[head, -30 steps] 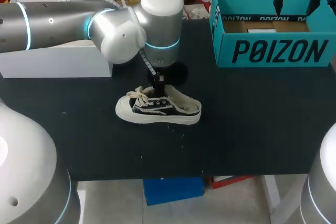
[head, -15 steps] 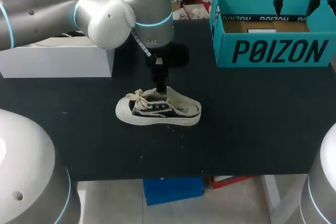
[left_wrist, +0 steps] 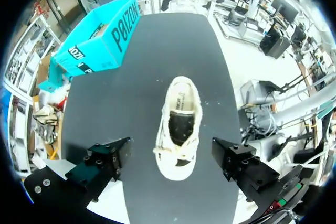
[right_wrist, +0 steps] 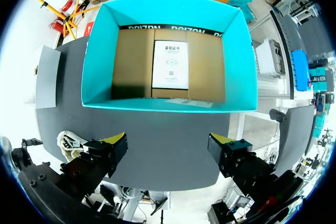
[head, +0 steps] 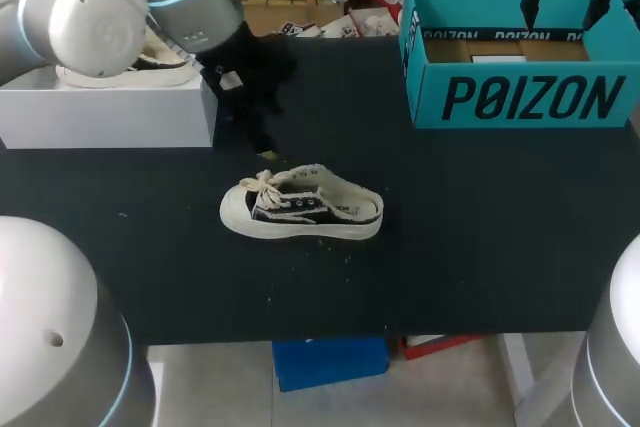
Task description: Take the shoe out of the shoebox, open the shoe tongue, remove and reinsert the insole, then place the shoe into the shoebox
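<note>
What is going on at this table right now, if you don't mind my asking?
Two robot arms are working through a shoe task. The shoe stands on its sole in the middle of the black table, outside the teal shoebox. The left pincer is open above the shoe and touches nothing. The right pincer hangs open over the shoebox, which holds only a paper sheet. Neither arm holds anything.
</note>
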